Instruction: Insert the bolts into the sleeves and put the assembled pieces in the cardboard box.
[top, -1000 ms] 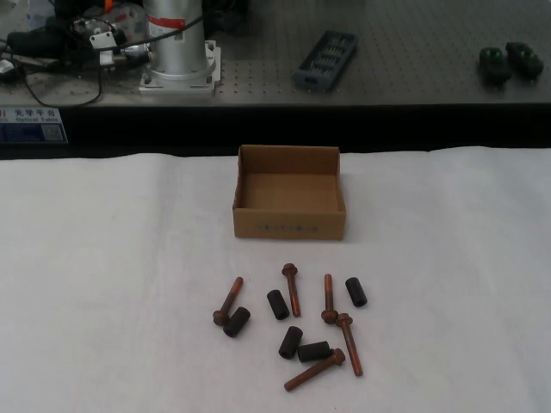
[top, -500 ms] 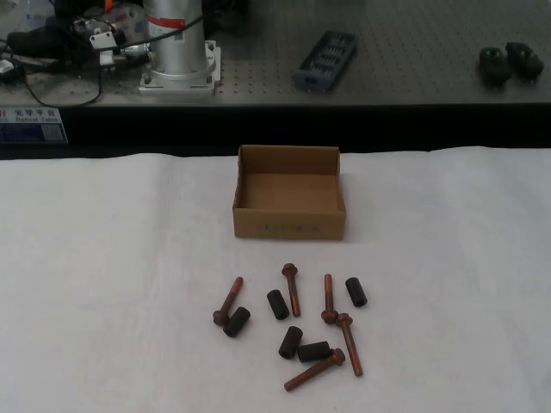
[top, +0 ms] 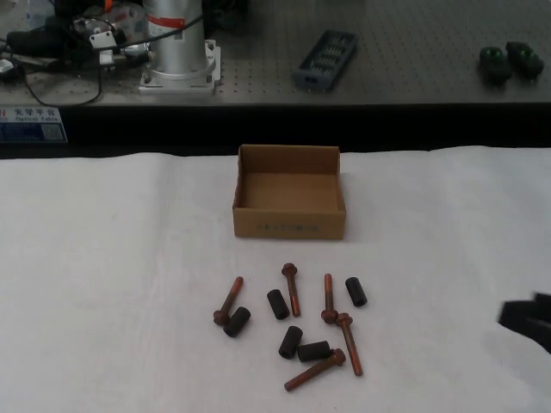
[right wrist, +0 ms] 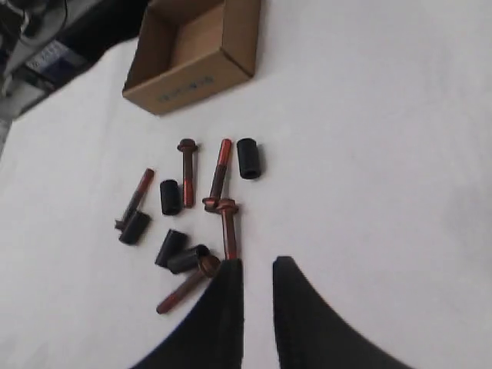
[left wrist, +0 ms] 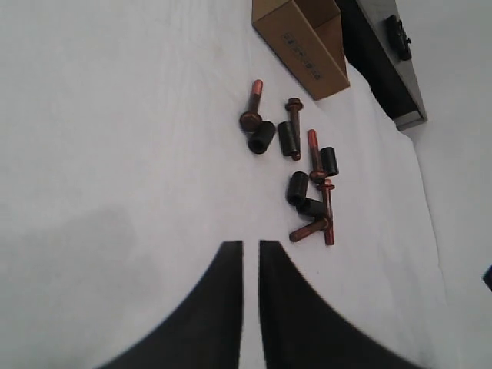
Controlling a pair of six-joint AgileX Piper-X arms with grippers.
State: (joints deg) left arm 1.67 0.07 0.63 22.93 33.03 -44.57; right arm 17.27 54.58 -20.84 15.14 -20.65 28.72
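Several copper-coloured bolts [top: 293, 289] and several short black sleeves [top: 277, 304] lie loose on the white cloth, in front of the open cardboard box [top: 288, 225]. The box holds nothing. The right wrist view shows the same bolts [right wrist: 229, 227], sleeves [right wrist: 247, 157] and box [right wrist: 192, 81] ahead of my right gripper [right wrist: 257, 261], which is slightly open and holds nothing. That gripper [top: 525, 317] shows dark at the right edge of the high view. My left gripper [left wrist: 250, 244] stands shut to a thin slit, well short of the bolts [left wrist: 295, 127] and sleeves [left wrist: 261, 137].
Behind the cloth runs a black bench edge and a perforated metal table. On it stand a metal post [top: 176, 43], a blue-grey rack [top: 325, 58] and two dark round parts [top: 510, 60]. White cloth lies bare to the left and right of the pile.
A dark gripper has come into the high view at the right edge. The bolts, sleeves and box have not moved.
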